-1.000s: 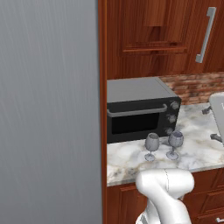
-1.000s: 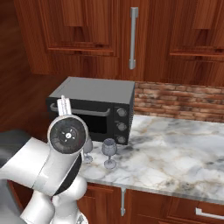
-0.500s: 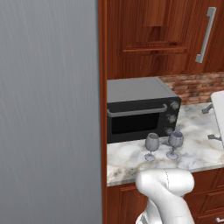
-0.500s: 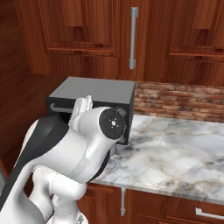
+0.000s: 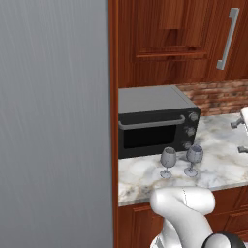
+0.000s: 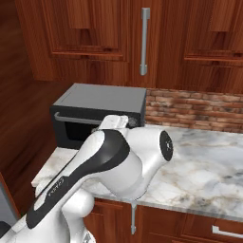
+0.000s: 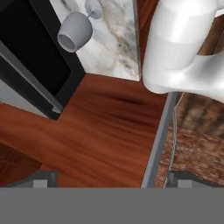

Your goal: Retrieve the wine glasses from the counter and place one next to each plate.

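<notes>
Two clear, greyish wine glasses [image 5: 180, 161] on a white-grey marbled worktop [image 5: 218, 160]. Behind them, a toaster oven [image 5: 155, 121], black front, grey top. Red-brown brick backsplash [image 5: 218, 96], reddish-brown wooden cabinets [image 6: 95, 42] with a silver bar handle [image 6: 144, 42]. A plain brushed-grey panel [image 5: 53, 121] on the left.

Two wine glasses [image 5: 168, 161] [image 5: 193, 159], one toaster oven [image 5: 154, 121], one marble counter [image 5: 220, 160], and one grey fridge [image 5: 53, 121].
</notes>
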{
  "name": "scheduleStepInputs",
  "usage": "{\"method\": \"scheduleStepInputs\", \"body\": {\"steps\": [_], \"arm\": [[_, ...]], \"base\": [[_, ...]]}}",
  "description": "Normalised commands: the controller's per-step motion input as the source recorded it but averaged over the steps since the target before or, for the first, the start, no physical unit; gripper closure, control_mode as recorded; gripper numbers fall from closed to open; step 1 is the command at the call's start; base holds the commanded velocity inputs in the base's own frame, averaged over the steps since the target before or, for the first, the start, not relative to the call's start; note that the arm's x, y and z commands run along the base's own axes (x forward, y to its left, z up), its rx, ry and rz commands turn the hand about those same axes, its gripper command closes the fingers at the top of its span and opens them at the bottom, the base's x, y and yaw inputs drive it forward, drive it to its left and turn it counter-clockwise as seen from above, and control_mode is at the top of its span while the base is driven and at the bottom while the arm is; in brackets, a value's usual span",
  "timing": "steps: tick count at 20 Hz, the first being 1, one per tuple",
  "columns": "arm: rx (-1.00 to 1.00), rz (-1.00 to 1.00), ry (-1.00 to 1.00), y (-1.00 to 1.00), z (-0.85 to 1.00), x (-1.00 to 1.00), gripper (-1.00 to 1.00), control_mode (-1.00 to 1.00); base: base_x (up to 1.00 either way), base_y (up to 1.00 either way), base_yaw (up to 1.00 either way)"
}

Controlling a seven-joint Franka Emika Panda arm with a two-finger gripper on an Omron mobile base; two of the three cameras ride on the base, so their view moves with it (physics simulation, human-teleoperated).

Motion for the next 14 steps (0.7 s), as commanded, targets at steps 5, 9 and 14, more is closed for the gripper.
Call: {"method": "scheduleStepInputs", "body": {"steps": [5,9,14], "arm": [[0.11,-0.03,0.00,-0.22,-0.35,0.04,-1.00,-1.00],[0.01,0.00,0.00,-0.10,-0.28,0.00,-1.00,-1.00],[0.02,0.00,0.12,-0.17,-0.23,0.02,-1.00,-1.00]], "base": [[0.00,0.00,0.00],[0.00,0.00,0.00],[0.00,0.00,0.00]]}}
